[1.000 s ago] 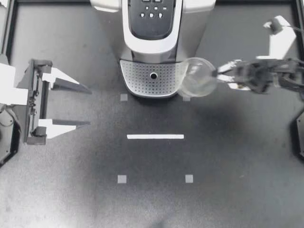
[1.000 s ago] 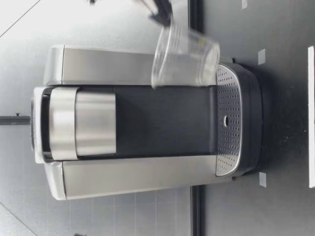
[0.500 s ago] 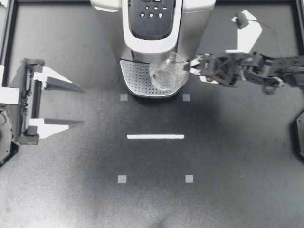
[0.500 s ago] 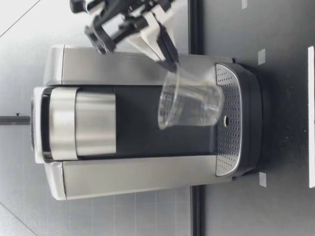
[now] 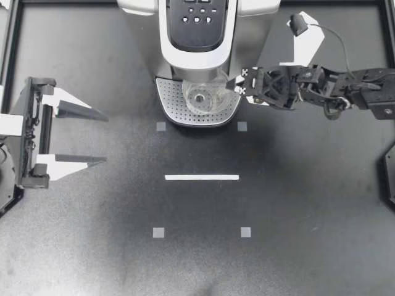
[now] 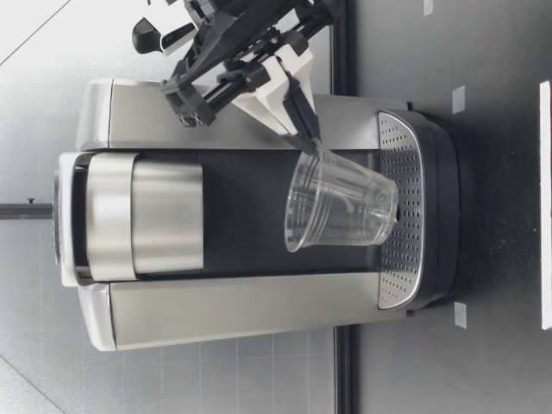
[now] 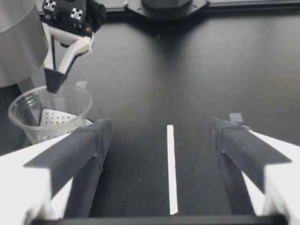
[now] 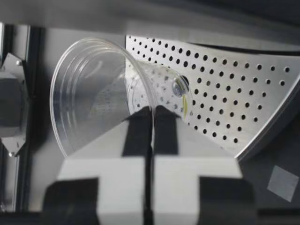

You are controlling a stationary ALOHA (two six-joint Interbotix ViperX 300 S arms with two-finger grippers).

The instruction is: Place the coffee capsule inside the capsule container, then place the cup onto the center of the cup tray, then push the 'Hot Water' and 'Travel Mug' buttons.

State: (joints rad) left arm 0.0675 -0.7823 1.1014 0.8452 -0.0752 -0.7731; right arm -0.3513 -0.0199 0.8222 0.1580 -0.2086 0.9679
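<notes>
At the counter's (image 5: 296, 209) left edge my left jaws stood spread and empty, well apart from the coffee machine (image 5: 197, 58). Over the middle of the cup tray (image 5: 168, 98) hung the cup (image 5: 200, 97), clear and tilted, its base close to the perforated plate; I could not tell whether it touched. From the right, my right jaws pinched its rim, pressed nearly together. No capsule showed anywhere, so I could not confirm that step. I judged the cup placement nearly done: level it, set it down, let go. The buttons (image 5: 196, 18) on the top panel waited, neither arm near them.
</notes>
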